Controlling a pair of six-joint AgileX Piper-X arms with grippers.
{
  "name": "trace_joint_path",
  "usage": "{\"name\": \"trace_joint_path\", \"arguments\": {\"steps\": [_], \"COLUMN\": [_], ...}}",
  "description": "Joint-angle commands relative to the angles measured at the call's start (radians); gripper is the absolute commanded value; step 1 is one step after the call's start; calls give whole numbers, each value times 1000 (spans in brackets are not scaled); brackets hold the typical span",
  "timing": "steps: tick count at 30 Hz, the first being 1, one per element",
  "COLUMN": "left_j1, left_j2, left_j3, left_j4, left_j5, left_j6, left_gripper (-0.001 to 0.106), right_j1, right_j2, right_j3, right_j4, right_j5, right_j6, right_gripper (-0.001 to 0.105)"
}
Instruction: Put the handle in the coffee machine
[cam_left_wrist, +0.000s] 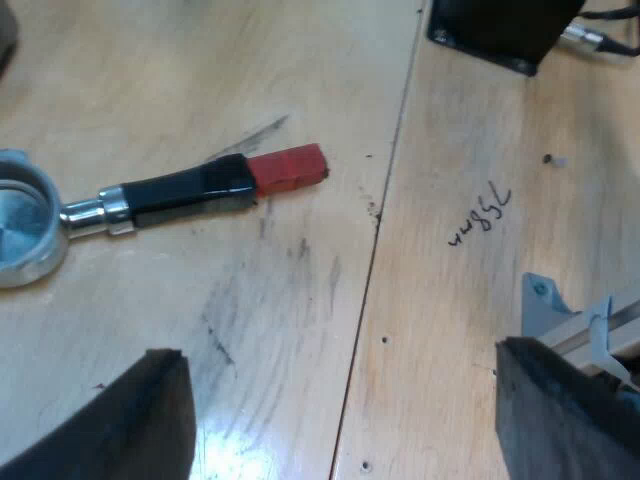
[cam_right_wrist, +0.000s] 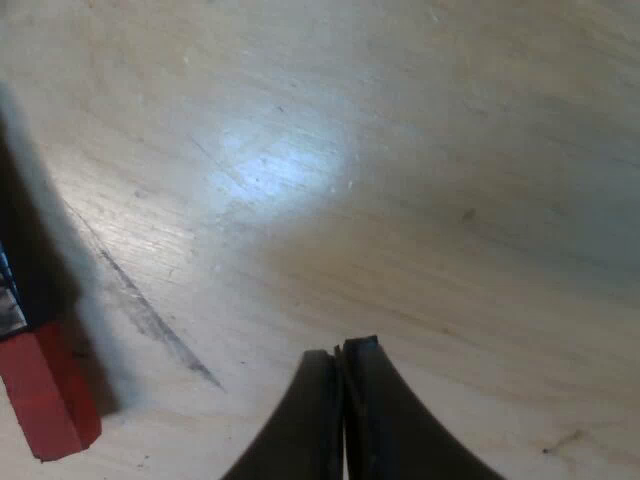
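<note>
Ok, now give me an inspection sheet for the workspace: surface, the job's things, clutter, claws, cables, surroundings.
Surface: wooden table with a seam between boards, dark scuffs and a handwritten mark.
Job's things: holder lying loose on the table, its metal basket at one end and its red end at the other.
Clutter: nothing seen.
Claws: left claw is open, with its fingers wide apart, over the table near the holder. Right claw is shut, over bare wood close to the red end.
Cables: a lead plugged into the dark box.
Surroundings: dark box standing on the table.
</note>
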Motion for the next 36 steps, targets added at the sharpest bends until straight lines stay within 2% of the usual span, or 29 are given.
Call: {"name": "trace_joint_path", "arguments": {"steps": [1,4,14,19,26,30,36], "left_j1": [-5,-5,-5,-5,-5,-5,4], "left_j2": [-3,-3,-3,-3,-3,-3,-3], "left_j3": [-6,-6,-6,-6,-6,-6,-6], "left_j4": [-17,-31,-64,-64,-56,-42,-34], "left_j5": [23,22,24,24,22,22,22], "left_j6": [7,7,7,7,7,7,7], "left_gripper": [66,66,66,66,66,66,66], "right_j1": [0,6,118,256,312,351,384], "right_j2": [37,76,202,315,385,438,456], "right_j3": [-2,3,3,3,3,3,3], "right_j4": [4,2,-97,-158,-190,-225,-264], "right_j5": [-25,-45,-41,32,38,33,-10], "right_j6": [4,24,24,24,24,93,144], "right_gripper": [0,0,0,0,0,0,0]}}
